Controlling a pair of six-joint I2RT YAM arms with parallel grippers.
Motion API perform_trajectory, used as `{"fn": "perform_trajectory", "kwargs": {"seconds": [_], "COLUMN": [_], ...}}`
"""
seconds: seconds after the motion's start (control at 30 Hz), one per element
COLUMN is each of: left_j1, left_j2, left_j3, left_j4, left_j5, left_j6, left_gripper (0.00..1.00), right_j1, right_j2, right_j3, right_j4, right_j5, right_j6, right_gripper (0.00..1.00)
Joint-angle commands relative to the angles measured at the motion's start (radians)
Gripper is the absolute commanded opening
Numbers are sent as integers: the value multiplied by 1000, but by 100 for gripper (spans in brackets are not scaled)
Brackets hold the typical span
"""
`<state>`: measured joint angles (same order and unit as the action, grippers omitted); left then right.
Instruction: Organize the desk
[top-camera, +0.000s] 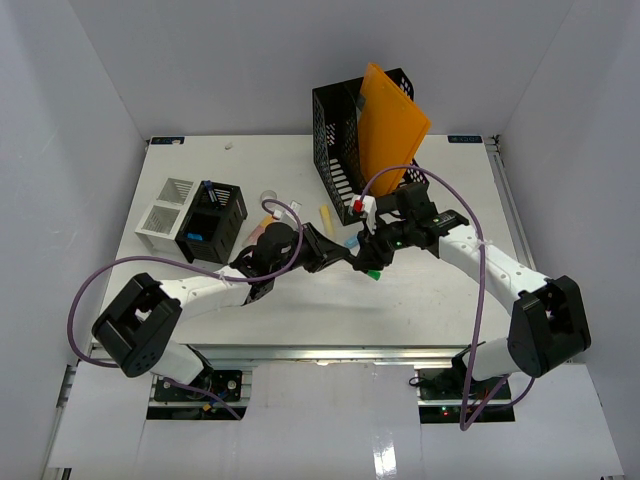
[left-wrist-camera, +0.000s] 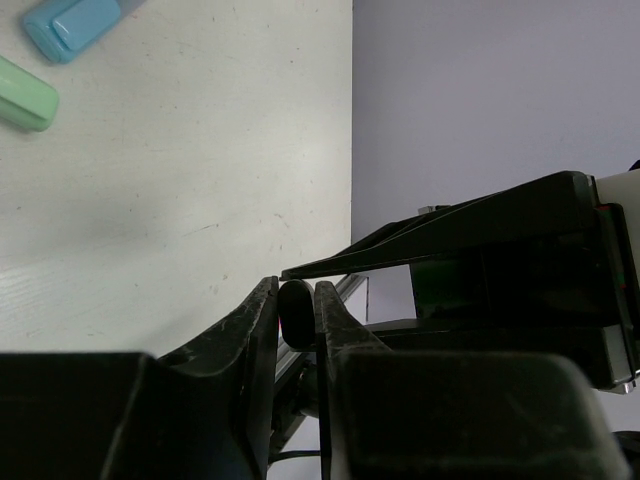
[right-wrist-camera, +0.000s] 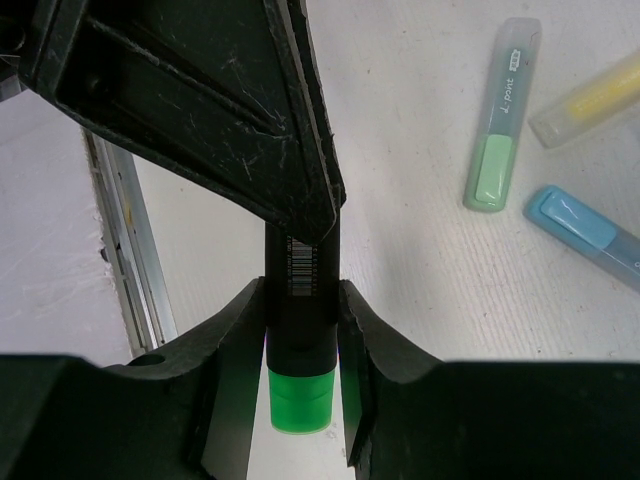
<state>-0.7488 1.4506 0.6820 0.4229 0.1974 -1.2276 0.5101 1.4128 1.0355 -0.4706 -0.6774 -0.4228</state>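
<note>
Near edge: metal rail runs along the front of the desk, the big white top filling most of the top view. Arm bases sit just below it. One arm reaches in from near-left, the other from near-right, and they meet abt mid-desk.

There the right gripper pinches a black marker w/ a barcode label. Its fingers are tight on both sides of the barrel, and the green cap pokes back toward its wrist cam. The left gripper is pressed together on the marker's other end; the round black tip sits btwn its fingers, touching both. So both grippers are clamped on the one marker.

Just beyond, flat on the desk: green highlighter, blue highlighter and yellow highlighter, near each other but not touching.

Further back on the left: black mesh pen box w/ blue bits inside, right against a white slotted box.

Far side, by the back edge: black mesh file holder w/ an orange folder standing tilted in it.
</note>
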Motion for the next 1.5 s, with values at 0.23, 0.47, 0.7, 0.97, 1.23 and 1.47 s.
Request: {"fn": "perform_trajectory", "kwargs": {"seconds": [0.23,0.47,0.7,0.97,1.23,1.47], "left_j1": [-8,87,297,506,647,696], "left_j2": [-71,-269,-409,-387,-305,-262], "left_j3": [23,56,231,364,415,376], "left_j4": [-99,-486,-860,-887,-851,-839], "left_j5": [-39,-250,-556,-660,-613,-497], "left_j6": [113,353,679,865,922,896], "left_gripper": [0,0,0,0,0,0], "right_j1": [-20,-119,-289,-354,-374,-389], "right_j2": [-22,-114,-181,-240,-253,-258], "right_j3": [2,-42,-149,-187,-186,-187], "right_j4": [-9,-45,-38,-34,-34,-34], "right_j5": [-69,-185,-310,-316,-307,-314], "right_j6": [-53,-173,-235,-254,-255,-254], "right_gripper": [79,90,90,90,90,90]}}
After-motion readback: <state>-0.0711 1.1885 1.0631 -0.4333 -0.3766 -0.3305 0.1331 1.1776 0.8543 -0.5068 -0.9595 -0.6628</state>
